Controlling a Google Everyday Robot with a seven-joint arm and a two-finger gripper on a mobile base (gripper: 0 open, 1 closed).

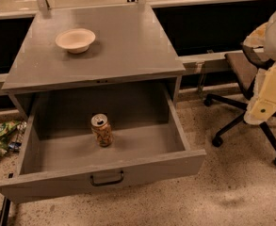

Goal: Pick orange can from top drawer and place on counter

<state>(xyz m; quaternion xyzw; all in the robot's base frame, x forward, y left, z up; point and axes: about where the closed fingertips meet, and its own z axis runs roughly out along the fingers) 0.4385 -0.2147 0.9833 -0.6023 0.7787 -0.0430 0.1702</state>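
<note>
Here our cream gripper (264, 108) hangs at the right edge; whether it is clenched or released we cannot tell. Well apart to its left, the small orange-tan aluminium can (101, 130) stands upright in the deep grey top drawer (100, 175), which is pulled out so the can is reachable from above. Beyond it, the flat matte grey counter (128, 51) offers a landing spot.

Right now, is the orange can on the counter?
No, the orange can stands inside the open top drawer, while the end effector hangs far right.

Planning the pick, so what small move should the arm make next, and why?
Probably swing the cream gripper, now far right by the office chair, leftward over the open grey top drawer, since the orange-tan aluminium can stands upright inside, untouched.
</note>
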